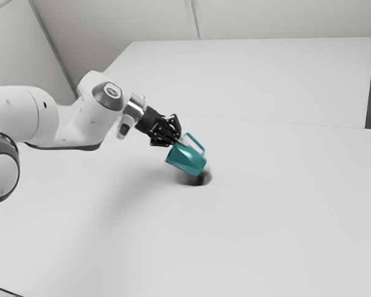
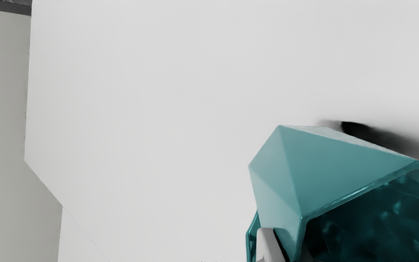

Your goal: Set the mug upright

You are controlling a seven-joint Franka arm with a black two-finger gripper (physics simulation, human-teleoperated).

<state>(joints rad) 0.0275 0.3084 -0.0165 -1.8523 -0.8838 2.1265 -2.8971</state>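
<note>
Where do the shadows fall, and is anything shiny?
Exterior view: a dark shadow beneath the tilted teal mug, and a broad, faint one across the white table, toward the exterior view's left; wrist view: a dark, soft-edged shadow beside the mug, small glints inside it.

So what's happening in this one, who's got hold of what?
A robot arm has its black gripper shut on a teal mug, pinching the wall beside the handle. The mug is tilted, its open end toward the gripper and its base angled down toward the white table. It isn't upright yet, and I can't tell whether its lower edge touches the table.
</note>
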